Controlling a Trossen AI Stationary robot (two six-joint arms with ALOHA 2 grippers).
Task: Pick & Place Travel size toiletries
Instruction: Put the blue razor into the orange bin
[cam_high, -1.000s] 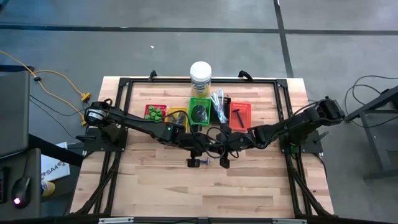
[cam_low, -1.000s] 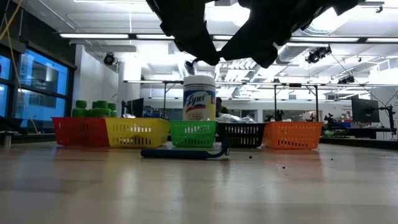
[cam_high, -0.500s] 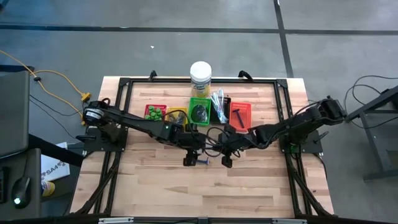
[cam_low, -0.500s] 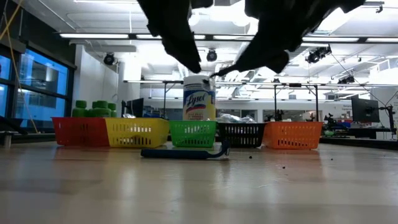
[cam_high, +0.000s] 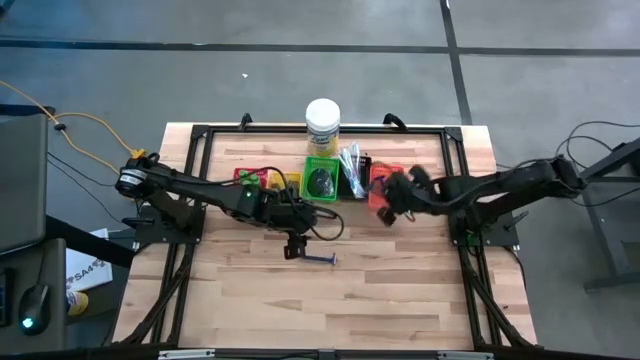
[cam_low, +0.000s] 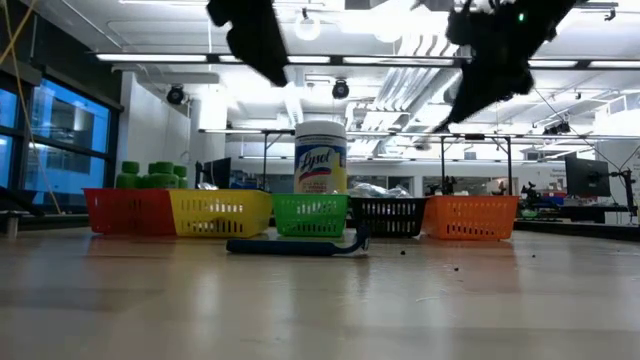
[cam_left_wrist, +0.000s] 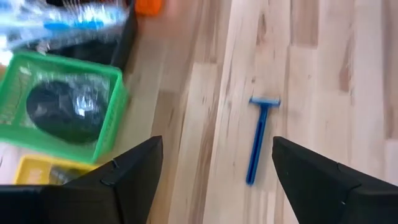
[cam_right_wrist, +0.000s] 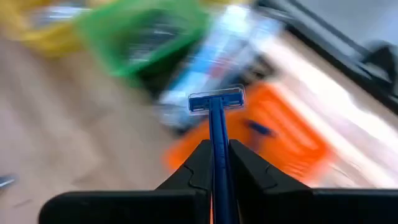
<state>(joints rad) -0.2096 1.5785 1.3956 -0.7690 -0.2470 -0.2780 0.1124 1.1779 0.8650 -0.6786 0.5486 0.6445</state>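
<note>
A dark-blue razor (cam_left_wrist: 258, 140) lies flat on the wooden table (cam_high: 400, 280), in front of the row of trays. My left gripper (cam_left_wrist: 214, 155) hovers open just to its left (cam_high: 293, 248), touching nothing. My right gripper (cam_high: 384, 207) is shut on a second dark-blue razor (cam_right_wrist: 216, 99) and is raised over the near edge of the orange tray (cam_high: 387, 177). The green tray (cam_left_wrist: 62, 112) holds a dark shiny bundle. The black tray (cam_high: 352, 165) holds clear-sleeved sticks. Green pots stand in the red tray (cam_low: 128, 210). My right gripper pinches the razor's handle (cam_right_wrist: 216, 134) between its two fingers, and the handle lies along the fingers. The razor's head (cam_right_wrist: 216, 99) sticks out ahead of the fingertips. The razor is lifted clear of the table, above the orange tray's near edge.
A tall jar with a white lid (cam_high: 322, 125) stands behind the trays at the far side. The red, yellow (cam_low: 220, 212), green, black and orange trays stand side by side in one row. Bare wood stretches across the near half of the table. A black frame (cam_high: 200, 140) borders the tabletop.
My right gripper has risen from beside the razor on the table and gone toward the far right, to the orange tray, carrying its razor. My left gripper has risen and drawn back toward the table's left edge. The razor on the table has stayed in place.
</note>
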